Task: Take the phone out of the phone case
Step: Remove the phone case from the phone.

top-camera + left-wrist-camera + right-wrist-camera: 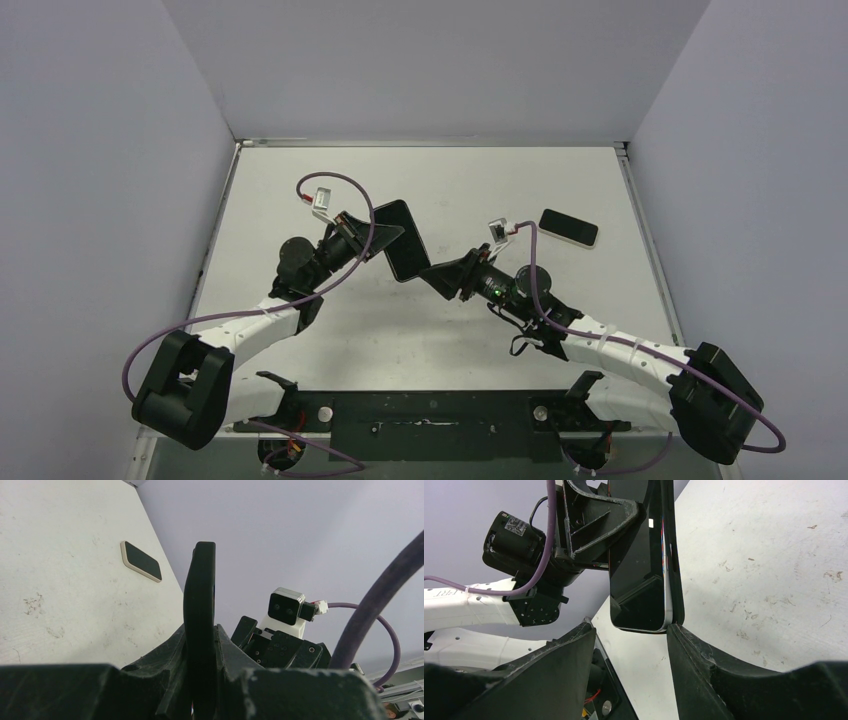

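My left gripper (383, 240) is shut on the phone case (405, 240), a black case with a dark-screened, silver-edged phone (636, 580) in it, and holds it off the table. In the left wrist view the case (200, 590) stands edge-on between the fingers. In the right wrist view the case's black rim (677, 580) shows along the phone's right side. My right gripper (432, 276) is open, and in its own view (631, 628) its fingertips flank the phone's lower end without closing on it. The right finger (704, 665) is next to the case's corner.
A second dark-screened phone with a pale edge (568, 227) lies flat on the white table (330, 340) at the back right; it also shows in the left wrist view (141, 561). Grey walls enclose the table. Purple cables loop off both arms.
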Available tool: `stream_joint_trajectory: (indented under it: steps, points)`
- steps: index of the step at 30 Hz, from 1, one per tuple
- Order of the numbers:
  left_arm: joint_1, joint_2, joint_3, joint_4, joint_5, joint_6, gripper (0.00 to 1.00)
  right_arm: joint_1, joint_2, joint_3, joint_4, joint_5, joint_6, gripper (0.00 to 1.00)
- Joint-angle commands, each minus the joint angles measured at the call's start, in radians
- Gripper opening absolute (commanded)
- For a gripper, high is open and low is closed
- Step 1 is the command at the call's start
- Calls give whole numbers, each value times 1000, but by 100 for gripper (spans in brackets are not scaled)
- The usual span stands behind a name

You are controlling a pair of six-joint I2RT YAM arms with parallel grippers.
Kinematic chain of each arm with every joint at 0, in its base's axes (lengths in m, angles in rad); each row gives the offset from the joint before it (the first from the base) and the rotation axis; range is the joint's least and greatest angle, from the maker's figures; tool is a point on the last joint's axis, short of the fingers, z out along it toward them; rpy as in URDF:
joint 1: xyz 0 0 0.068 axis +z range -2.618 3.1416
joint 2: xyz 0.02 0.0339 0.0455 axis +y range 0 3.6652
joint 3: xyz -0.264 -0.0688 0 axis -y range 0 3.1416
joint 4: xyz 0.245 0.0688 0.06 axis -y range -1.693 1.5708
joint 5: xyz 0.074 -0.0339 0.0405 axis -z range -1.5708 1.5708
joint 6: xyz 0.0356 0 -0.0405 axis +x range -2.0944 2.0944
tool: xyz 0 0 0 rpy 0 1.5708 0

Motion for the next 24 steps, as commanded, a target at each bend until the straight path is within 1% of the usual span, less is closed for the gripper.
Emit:
stream_joint_trajectory:
  steps: [1, 7, 12, 20, 24]
  points:
    - [-13, -22, 26, 116, 9, -13, 0, 9, -12, 48, 37, 12, -15, 55]
    - [-26, -29, 11, 166, 16, -74, 0, 10, 14, 52, 54, 8, -15, 55]
    - [-66, -29, 3, 197, -1, -117, 0, 6, 42, 48, 95, -15, -8, 55]
    - [-99, 23, -26, 344, -12, -229, 0, -11, 78, 27, 155, -45, 20, 54]
    - [-110, 24, -19, 341, -8, -220, 0, -21, 78, 19, 197, -71, 27, 53]
